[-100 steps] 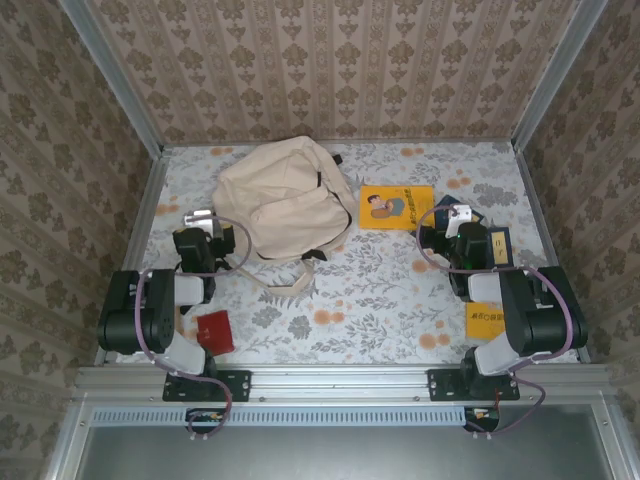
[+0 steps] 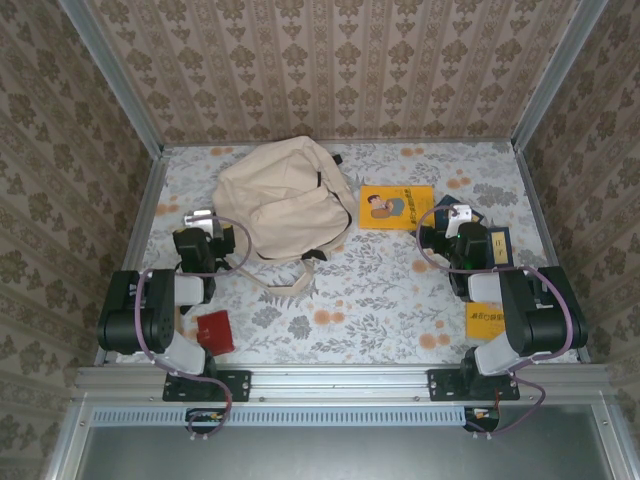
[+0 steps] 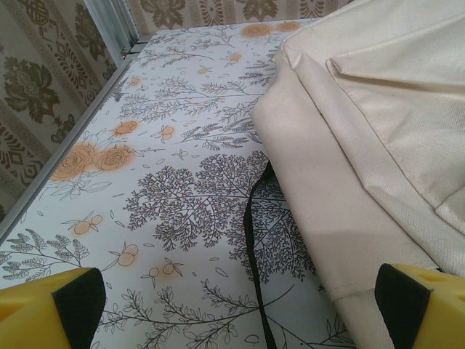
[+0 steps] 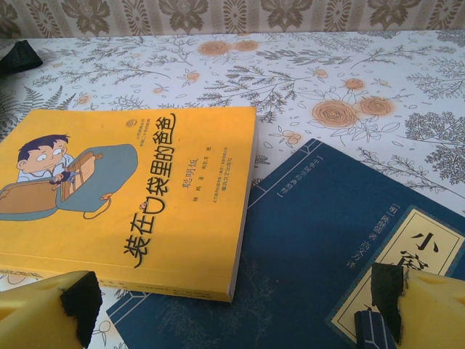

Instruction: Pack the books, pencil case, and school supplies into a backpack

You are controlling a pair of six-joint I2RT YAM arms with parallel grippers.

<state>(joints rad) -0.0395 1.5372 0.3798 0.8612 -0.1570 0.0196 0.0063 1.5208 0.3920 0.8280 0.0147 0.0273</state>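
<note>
- The left gripper (image 2: 198,214) is released, its jaws wide and empty. The red school supplies (image 2: 214,331) lie at 6 o'clock from it, near that arm's base.
- The backpack (image 2: 285,200) lies flat just beside that claw at 2 o'clock. It is cream canvas with the front pocket up, and a black strap (image 3: 252,240) trails onto the table.
- The larger yellow book (image 2: 396,207) lies near the right claw at 10 o'clock, long axis 9 to 3 o'clock, cartoon cover up. Its near corner seems to overlap a navy book (image 4: 312,247).
- The right gripper (image 2: 455,214) is released and holds nothing, hovering over the navy book. It looks like the nearer arm for both books.
- The smaller yellow book (image 2: 485,320) lies at 5 o'clock, beside the right arm.
</note>
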